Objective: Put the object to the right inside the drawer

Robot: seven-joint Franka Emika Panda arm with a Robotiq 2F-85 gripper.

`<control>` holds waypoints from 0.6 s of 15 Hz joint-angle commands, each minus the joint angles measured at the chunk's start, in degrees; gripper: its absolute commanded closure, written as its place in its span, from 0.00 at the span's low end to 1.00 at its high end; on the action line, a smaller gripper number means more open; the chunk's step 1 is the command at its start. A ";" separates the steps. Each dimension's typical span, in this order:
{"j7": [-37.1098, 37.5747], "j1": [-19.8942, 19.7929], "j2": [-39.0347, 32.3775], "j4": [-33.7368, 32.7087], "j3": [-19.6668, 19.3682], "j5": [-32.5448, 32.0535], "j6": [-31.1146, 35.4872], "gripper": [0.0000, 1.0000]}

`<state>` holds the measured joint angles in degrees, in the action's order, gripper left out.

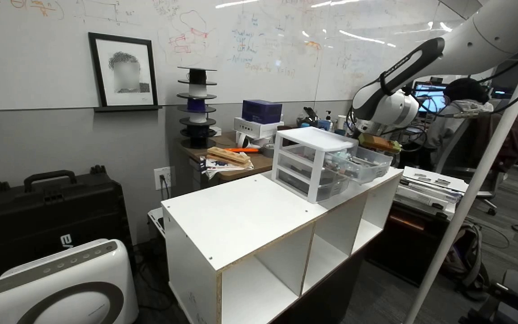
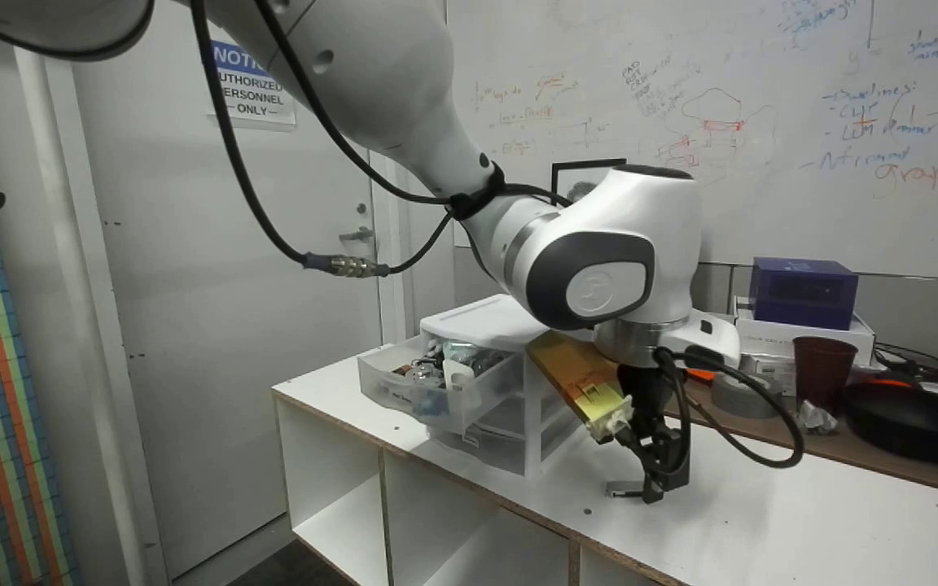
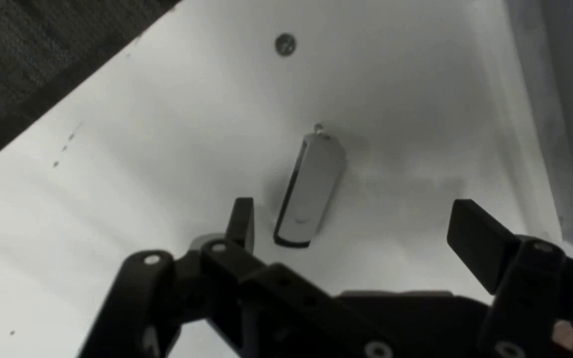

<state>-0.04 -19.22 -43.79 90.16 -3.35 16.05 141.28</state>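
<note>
My jaws stand wide apart, grasping nothing; the silver-grey stick (image 3: 311,189) lies flat on the white surface (image 3: 167,174), its near end between them in the wrist view. I judge it light, stiff, slick-faced and fairly sturdy, so I'd pinch its long edges about the middle. Farther off, the drawer (image 2: 408,396) stands pulled out.

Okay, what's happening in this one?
A robot arm has its gripper low over a white cabinet, jaws open, near a small grey stick lying on the top. It isn't gripped yet. The clear top drawer nearby is pulled out, small items inside; the stick probably goes there next.
</note>
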 commanded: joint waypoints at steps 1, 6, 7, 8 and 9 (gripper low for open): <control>0.70 -1.38 -1.59 -3.14 2.02 3.50 -4.00 0.00; 0.53 -1.54 -1.64 -2.79 1.38 4.26 -4.94 0.51; 0.41 -1.77 -1.69 -2.78 1.30 4.25 -5.22 0.58; 0.40 -1.94 -1.63 -2.68 1.18 4.17 -5.50 0.66; 0.47 -1.95 -1.37 -2.28 0.84 3.86 -5.45 0.73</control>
<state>0.04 -20.80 -44.37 89.39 -2.36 19.16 137.33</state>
